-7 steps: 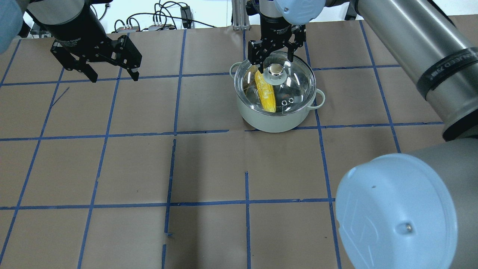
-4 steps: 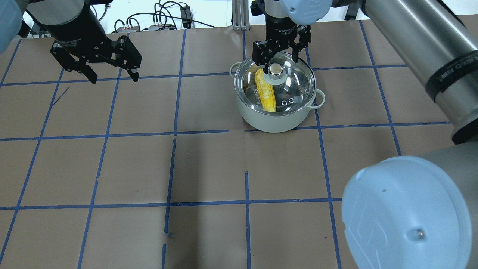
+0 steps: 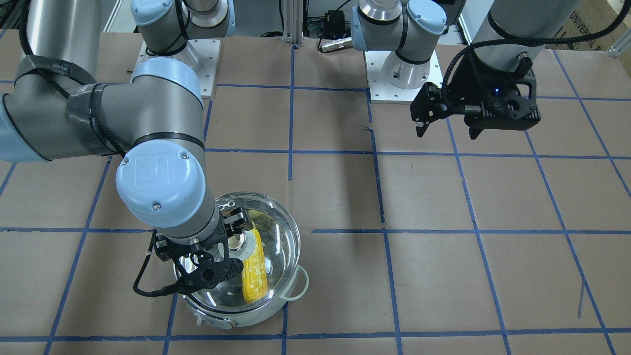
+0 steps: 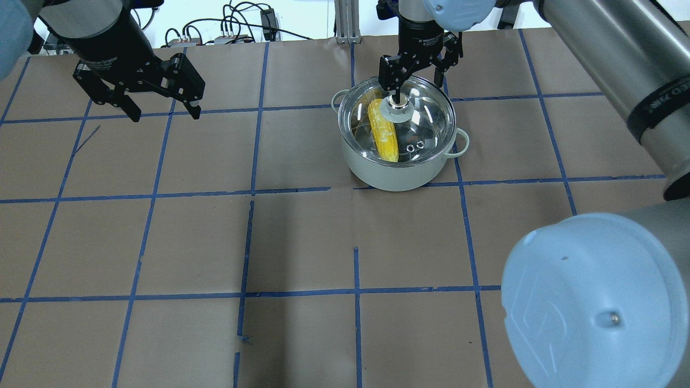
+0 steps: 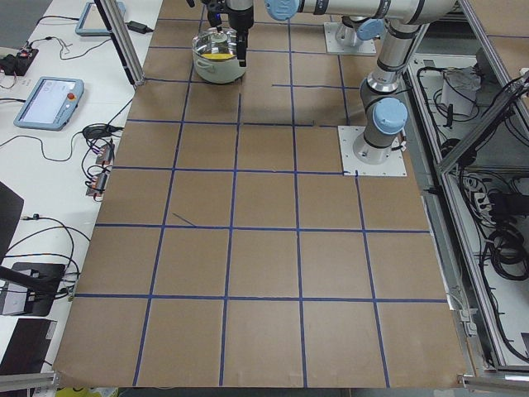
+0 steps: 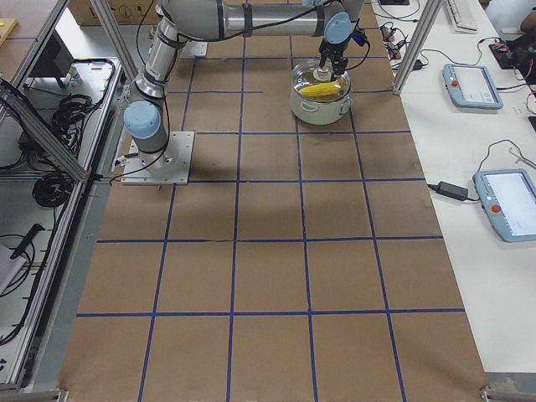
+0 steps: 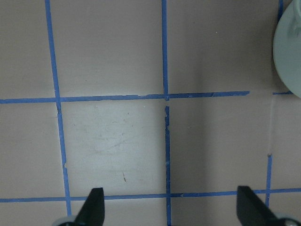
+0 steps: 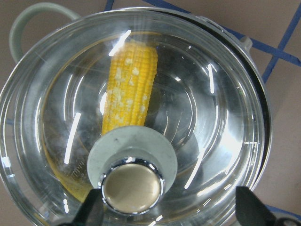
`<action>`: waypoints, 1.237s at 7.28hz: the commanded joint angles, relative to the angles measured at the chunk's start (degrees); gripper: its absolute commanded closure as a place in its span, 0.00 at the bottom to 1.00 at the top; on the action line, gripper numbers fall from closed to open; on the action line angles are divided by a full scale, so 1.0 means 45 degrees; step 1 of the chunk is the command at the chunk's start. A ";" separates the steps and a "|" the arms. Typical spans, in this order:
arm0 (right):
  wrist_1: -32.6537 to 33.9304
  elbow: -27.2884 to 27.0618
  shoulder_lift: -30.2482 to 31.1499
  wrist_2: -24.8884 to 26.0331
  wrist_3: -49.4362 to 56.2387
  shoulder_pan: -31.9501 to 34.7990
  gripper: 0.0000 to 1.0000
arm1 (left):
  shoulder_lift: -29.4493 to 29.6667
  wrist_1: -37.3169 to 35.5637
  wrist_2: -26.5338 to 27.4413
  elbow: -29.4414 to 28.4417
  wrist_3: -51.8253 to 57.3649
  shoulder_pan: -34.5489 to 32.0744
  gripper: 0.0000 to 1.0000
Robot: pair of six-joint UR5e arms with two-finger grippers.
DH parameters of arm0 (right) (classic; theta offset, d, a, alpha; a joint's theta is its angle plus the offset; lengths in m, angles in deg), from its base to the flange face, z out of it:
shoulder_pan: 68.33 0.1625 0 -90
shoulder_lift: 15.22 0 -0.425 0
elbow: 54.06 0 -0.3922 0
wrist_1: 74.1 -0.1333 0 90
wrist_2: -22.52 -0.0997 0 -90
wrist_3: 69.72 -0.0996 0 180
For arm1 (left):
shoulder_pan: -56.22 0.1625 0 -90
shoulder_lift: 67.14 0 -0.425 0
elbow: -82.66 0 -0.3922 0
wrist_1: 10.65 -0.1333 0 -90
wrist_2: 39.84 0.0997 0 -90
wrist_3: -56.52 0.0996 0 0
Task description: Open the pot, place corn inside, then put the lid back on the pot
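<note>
My right gripper [image 8: 171,212] is spread above the lid [image 4: 426,116], with one finger on each side of the knob [image 8: 132,188] and neither touching it. The lid sits closed on the pot [image 4: 396,172]. The pot stands near the table [image 4: 302,242] edge opposite my base, right of centre. The corn [image 4: 383,132] lies inside the pot, under the glass. My left gripper [image 4: 164,110] hangs spread high over the table, left of the pot, holding nothing.
</note>
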 commanded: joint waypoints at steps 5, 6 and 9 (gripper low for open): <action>0.0020 0.0016 -0.0203 -0.0001 -0.1639 0.0868 0.01 | -0.0008 -0.0073 0.0000 0.0027 -0.0002 -0.0017 0.00; 0.0020 0.0016 -0.0222 0.0038 -0.1542 0.0616 0.01 | 0.0031 -0.0073 0.0000 0.0008 -0.0002 -0.0017 0.00; 0.0020 0.0016 -0.0183 0.0292 -0.0975 0.0242 0.01 | 0.0012 -0.0073 0.0000 0.0008 -0.0002 -0.0017 0.00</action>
